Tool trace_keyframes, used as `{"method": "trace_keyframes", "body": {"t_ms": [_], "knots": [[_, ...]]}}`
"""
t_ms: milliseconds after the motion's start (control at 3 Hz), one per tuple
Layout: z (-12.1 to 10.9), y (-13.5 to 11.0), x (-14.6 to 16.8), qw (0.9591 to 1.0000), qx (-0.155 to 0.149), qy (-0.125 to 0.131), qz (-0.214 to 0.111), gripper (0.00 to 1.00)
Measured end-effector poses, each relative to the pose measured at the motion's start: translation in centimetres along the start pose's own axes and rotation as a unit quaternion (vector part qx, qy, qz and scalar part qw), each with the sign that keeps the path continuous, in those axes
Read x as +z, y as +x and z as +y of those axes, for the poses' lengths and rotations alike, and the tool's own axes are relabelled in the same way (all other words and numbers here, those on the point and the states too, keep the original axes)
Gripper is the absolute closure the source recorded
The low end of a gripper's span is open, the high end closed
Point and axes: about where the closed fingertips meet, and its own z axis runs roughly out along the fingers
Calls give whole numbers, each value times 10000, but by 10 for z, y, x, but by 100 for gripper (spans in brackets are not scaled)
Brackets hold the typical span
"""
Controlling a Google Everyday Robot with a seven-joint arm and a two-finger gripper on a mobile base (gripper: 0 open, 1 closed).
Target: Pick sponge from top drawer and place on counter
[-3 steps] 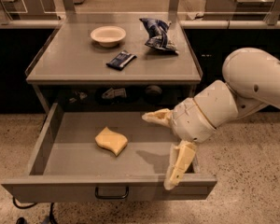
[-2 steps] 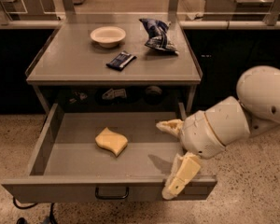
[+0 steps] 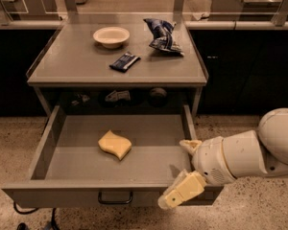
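The pale-yellow sponge [image 3: 114, 144] lies flat on the bottom of the pulled-out top drawer [image 3: 81, 169], left of its middle. The drawer's dark handle [image 3: 115, 198] shows on its front. Above it is the grey-brown counter [image 3: 81, 66]. My gripper [image 3: 182, 169] is at the drawer's right front corner, well to the right of the sponge and apart from it. It is open and empty: one cream finger [image 3: 188, 145] is over the drawer's right wall, the other [image 3: 181, 190] hangs over the front wall.
On the counter stand a cream round bowl [image 3: 111, 35], a dark flat packet [image 3: 125, 61] and a crumpled blue chip bag [image 3: 162, 35]. Small items sit on the shelf behind the drawer. Speckled floor lies around; other counters stand farther back.
My arm and gripper have drawn back to the right and down, from over the drawer's right part to its right front corner. The sponge has not moved.
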Motion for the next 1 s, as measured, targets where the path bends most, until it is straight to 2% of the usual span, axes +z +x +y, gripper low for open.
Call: {"method": "trace_keyframes", "body": {"t_ms": [333, 667, 1000], "knots": [[6, 5, 0, 9998, -87, 5, 164, 0], [12, -14, 18, 9992, -368, 160, -10, 0], [4, -65, 34, 9954, -476, 670, -486, 0]]}}
